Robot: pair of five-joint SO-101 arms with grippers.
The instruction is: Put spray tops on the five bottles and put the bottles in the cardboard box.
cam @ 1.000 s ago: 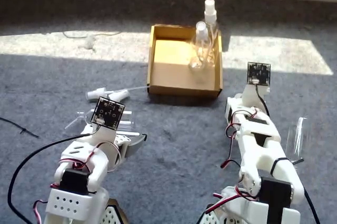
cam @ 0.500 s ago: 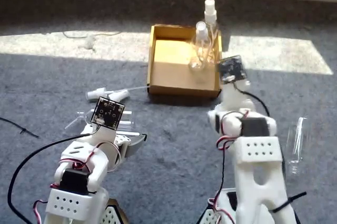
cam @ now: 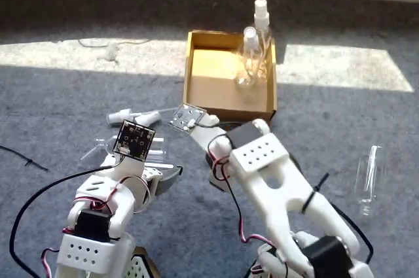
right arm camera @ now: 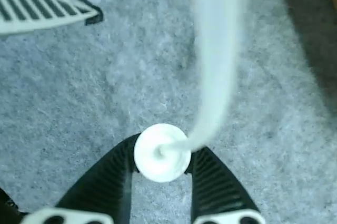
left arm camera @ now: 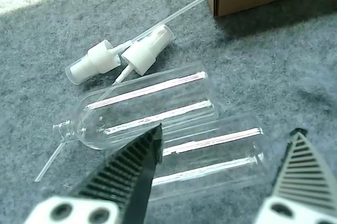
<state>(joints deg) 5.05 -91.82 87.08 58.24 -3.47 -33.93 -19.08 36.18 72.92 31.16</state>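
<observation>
In the right wrist view my right gripper (right arm camera: 163, 151) is shut on a white spray top (right arm camera: 158, 158) whose thin tube (right arm camera: 216, 55) sticks out over the carpet. My right arm (cam: 258, 157) lies across the middle, in front of the cardboard box (cam: 216, 78). My left gripper (left arm camera: 216, 174) hangs open over two clear capless bottles (left arm camera: 147, 105) (left arm camera: 210, 153) lying side by side. Two more spray tops (left arm camera: 95, 63) (left arm camera: 150, 50) lie just beyond them. Two capped bottles (cam: 249, 55) (cam: 262, 19) stand upright at the box's far right side.
Another capless bottle (cam: 368, 176) lies on the grey carpet at the right. A black cable (cam: 19, 157) and a small white item (cam: 110, 50) lie at the left. The left gripper's finger (right arm camera: 47, 2) shows close ahead of the right gripper.
My right arm has swung from the right side, past the box's front corner, leftward to the middle near the left arm. The left arm and the bottles have not moved.
</observation>
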